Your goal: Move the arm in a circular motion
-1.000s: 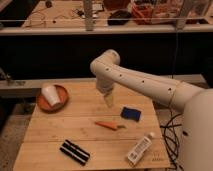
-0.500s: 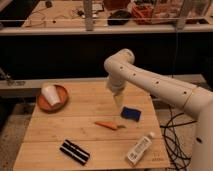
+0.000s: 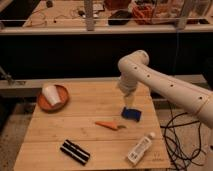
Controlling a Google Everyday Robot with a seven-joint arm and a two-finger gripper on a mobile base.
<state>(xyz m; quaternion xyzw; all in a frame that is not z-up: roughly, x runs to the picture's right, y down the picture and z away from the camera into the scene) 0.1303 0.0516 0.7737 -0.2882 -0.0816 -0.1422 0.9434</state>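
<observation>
A: Left to right on the tabletop point(image 3: 60, 130): bowl point(image 3: 52, 97) w/ white cup point(image 3: 51, 94), black case point(image 3: 75, 152), carrot point(image 3: 110, 125), blue sponge point(image 3: 131, 114), bottle point(image 3: 140, 148).

B: The arm point(image 3: 150, 77) had swung rightward from near tabletop center, consistent w/ a circular sweep. The tool point(image 3: 129, 103) hung just above the sponge; grip state couldn't be told. Sponge was the closest obstacle.
</observation>
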